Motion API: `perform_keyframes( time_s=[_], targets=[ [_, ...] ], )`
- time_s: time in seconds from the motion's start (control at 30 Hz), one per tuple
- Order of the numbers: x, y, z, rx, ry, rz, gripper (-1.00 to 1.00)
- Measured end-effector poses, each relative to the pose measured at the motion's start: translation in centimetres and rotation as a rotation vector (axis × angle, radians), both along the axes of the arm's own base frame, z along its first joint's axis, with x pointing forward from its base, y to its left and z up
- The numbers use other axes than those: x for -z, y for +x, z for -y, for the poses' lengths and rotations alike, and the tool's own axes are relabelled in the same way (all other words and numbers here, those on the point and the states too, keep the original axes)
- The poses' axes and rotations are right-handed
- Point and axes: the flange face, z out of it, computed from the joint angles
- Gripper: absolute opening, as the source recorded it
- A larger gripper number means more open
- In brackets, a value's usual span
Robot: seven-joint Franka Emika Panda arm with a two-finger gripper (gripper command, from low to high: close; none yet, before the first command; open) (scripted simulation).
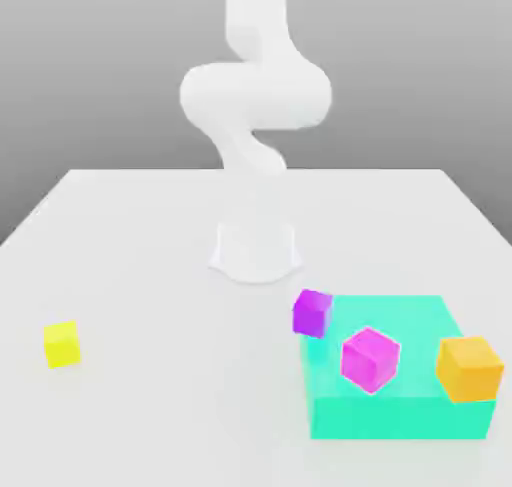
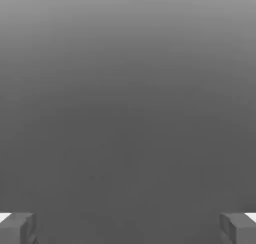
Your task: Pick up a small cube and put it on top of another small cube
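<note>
The tool (image 2: 128,228) is hanging with its fingers (image 2: 17,227) spread wide and nothing between them, so no part of the task looks started: grasping, carrying and stacking all remain. The yellow cube (image 1: 61,344) is sitting alone on the counter (image 1: 150,415), well apart from the teal block (image 1: 400,400), toward the exterior view's left of it. The orange cube (image 1: 469,367) is resting at the teal block's near corner on the exterior view's right, with two magenta cubes (image 1: 370,358) also at the block. No containers are present.
</note>
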Motion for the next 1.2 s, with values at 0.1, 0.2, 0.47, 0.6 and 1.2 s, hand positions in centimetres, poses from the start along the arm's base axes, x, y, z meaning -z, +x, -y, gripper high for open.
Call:
perform_keyframes(
  time_s=[0.1, 0.2, 0.47, 0.6, 1.2],
  targets=[
    [6.6, 3.0, 4.7, 0.141, 0.046, -0.097, 0.0],
    [13.1, 4.3, 9.4, 0.279, 0.095, -0.185, 0.0],
    [30.8, 0.6, 20.8, 0.651, 0.249, -0.405, 0.0],
    [39.2, -5.0, 25.1, 0.857, 0.343, -0.506, 0.0],
    [53.5, -11.2, 26.3, 1.037, 0.438, -0.614, -1.0]
  ],
)
